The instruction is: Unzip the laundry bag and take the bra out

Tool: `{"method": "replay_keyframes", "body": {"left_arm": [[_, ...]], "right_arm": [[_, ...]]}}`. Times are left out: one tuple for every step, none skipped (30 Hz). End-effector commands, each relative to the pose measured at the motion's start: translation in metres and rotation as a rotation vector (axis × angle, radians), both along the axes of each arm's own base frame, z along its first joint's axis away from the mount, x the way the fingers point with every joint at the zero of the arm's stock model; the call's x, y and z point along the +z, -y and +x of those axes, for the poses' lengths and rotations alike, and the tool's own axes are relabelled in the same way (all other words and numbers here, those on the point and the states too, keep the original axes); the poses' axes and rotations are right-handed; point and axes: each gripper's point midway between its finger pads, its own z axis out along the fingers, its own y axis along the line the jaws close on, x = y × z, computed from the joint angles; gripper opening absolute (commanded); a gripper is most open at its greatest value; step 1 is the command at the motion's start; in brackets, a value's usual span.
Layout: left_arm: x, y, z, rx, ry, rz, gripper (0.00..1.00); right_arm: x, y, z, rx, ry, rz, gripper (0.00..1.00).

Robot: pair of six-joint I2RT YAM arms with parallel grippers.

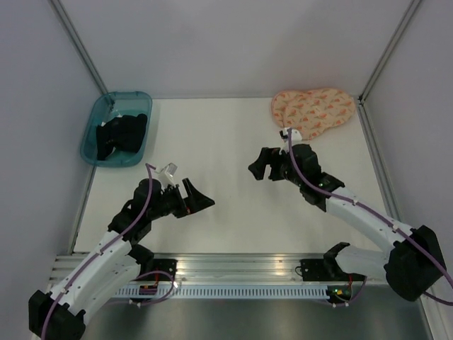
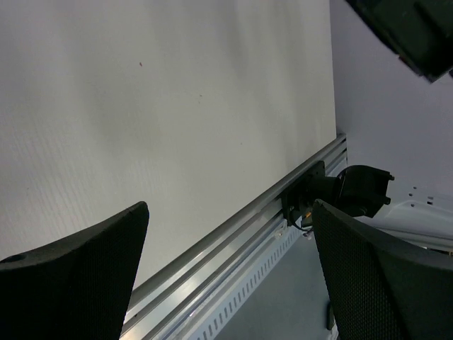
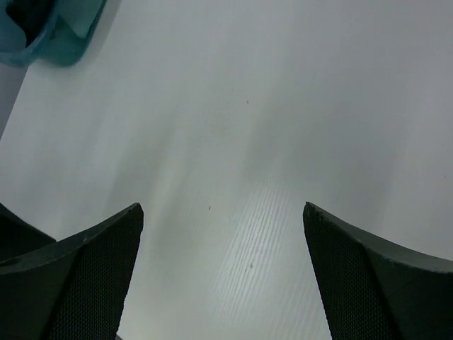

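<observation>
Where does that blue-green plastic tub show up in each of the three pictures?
Top external: the teal tub sits at the far left corner of the table.
Left wrist: not in it.
Right wrist: only one corner of the tub shows, at the top left edge.
Shared landmark: the white tabletop fills much of every view.

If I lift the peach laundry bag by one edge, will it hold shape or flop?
Probably flops: the laundry bag lies flat and thin like soft fabric, so it should drape from a pinch. Likely light: no bulge shows. Pushed, it may slide or bunch on the smooth table.
</observation>
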Motion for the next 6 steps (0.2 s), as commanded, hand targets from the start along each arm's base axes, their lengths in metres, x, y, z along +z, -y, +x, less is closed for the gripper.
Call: {"method": "replay_keyframes", "body": {"left_arm": [[0.019,0.006,-0.003,-0.074,0.109,-0.026,1.00],[0.019,0.006,-0.004,-0.076,0.112,-0.027,1.00],[0.020,0.006,-0.005,-0.079,0.117,-0.027,1.00],[0.019,0.006,-0.005,-0.083,0.120,-0.026,1.00],[0.018,0.006,-0.006,-0.087,0.121,-0.025,1.00],[0.019,0.006,-0.007,-0.091,0.125,-0.026,1.00]], "right_arm": [[-0.005,-0.005,-0.035,0.033,0.005,0.011,0.98],[0.001,-0.013,-0.047,0.056,0.028,0.014,0.98],[0.000,-0.015,-0.055,0.071,0.025,0.005,0.98],[0.000,-0.016,-0.060,0.076,0.029,-0.010,0.98],[0.001,-0.020,-0.067,0.090,0.034,-0.026,0.98],[0.001,-0.012,-0.063,0.041,0.049,-0.060,0.98]]}}
